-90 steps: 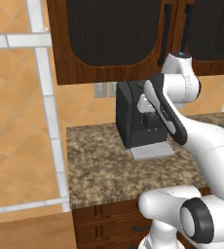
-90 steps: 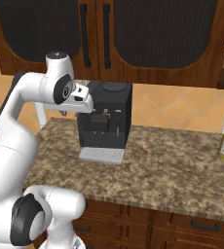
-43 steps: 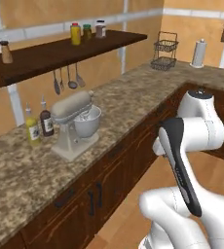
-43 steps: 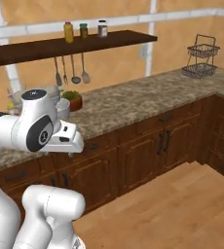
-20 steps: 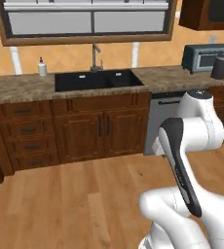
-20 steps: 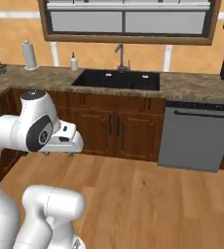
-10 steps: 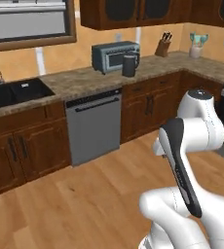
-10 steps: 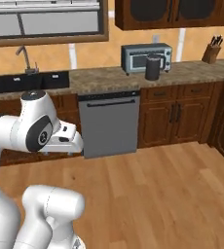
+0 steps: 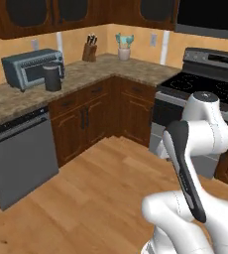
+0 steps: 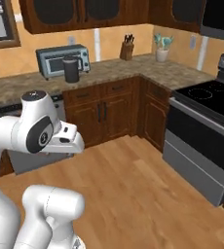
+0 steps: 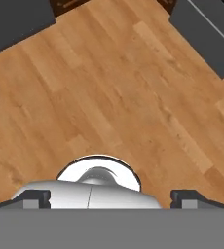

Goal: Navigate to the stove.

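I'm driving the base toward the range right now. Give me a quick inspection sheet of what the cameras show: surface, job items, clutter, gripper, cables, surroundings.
Surface: bare wooden plank floor between the cabinets.
Job's things: stainless-steel stove with black glass cooktop at the right of both base views, dark oven door facing the floor; base not yet squarely before it.
Clutter: grey toaster oven, dark cylindrical canister, wooden knife block and white crock of teal utensils on the speckled granite counter.
Gripper: two dark fingertips wide apart, holding nothing, pointing at the floor.
Cables: nothing seen.
Surroundings: grey flat-fronted dishwasher, dark wood cabinets.
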Robot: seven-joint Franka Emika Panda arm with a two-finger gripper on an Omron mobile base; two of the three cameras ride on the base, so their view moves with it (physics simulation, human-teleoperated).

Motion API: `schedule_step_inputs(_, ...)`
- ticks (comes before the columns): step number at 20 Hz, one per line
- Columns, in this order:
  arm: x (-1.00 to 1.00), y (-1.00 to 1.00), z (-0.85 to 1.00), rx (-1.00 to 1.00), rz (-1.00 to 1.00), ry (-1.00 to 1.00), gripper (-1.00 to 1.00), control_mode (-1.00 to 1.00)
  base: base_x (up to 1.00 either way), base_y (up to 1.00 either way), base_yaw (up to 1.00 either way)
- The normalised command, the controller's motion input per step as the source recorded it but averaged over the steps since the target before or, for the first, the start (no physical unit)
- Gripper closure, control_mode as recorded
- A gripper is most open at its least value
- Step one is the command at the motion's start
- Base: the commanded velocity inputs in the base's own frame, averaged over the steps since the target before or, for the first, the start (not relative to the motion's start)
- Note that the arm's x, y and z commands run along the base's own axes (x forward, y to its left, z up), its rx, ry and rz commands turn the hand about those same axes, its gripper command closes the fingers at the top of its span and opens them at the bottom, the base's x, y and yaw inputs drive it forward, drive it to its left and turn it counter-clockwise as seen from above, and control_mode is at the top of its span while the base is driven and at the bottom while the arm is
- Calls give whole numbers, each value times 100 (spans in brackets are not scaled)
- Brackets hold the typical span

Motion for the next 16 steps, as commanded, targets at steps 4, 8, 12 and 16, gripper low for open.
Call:
schedule_step_inputs(4,0,0,0,0,0,0,-100,100,100,-23,-36)
schedule_step_inputs(8,0,0,0,0,0,0,-100,100,100,-12,-38)
schedule_step_inputs(12,0,0,0,0,0,0,-100,100,100,-16,-44)
schedule_step_inputs(16,0,0,0,0,0,0,-100,100,100,-15,-47)
